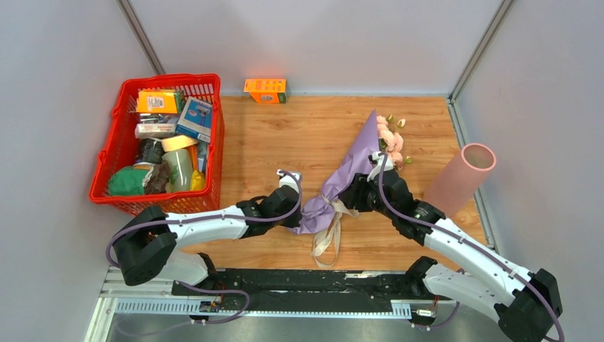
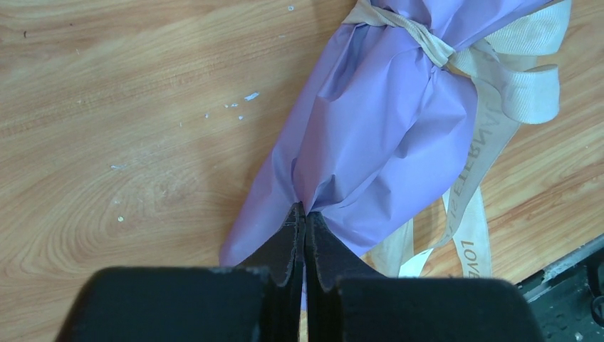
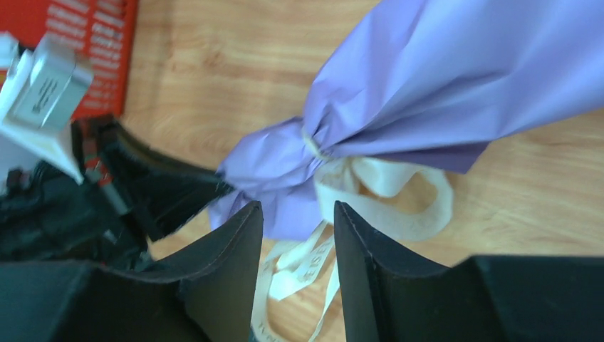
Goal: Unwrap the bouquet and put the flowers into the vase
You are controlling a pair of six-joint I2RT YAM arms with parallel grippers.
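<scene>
Here, two robot claws meet at the tied lower end of a lilac-wrapped bouquet [image 1: 349,171] lying on a wooden table [image 1: 285,135].

The bouquet lies slanted, its pink flowers [image 1: 390,139] at the far end and its cream ribbon [image 1: 329,239] trailing from the near end. The left gripper [image 2: 305,208] comes in from the bouquet's left, jaws pressed together on a fold of the purple paper below the ribbon knot. The right gripper [image 3: 298,210] sits on the bouquet's right side with its jaws parted; the bunched paper tail lies just ahead of the gap, not clamped. The pink vase [image 1: 459,178] is to the bouquet's right, apart from it.
</scene>
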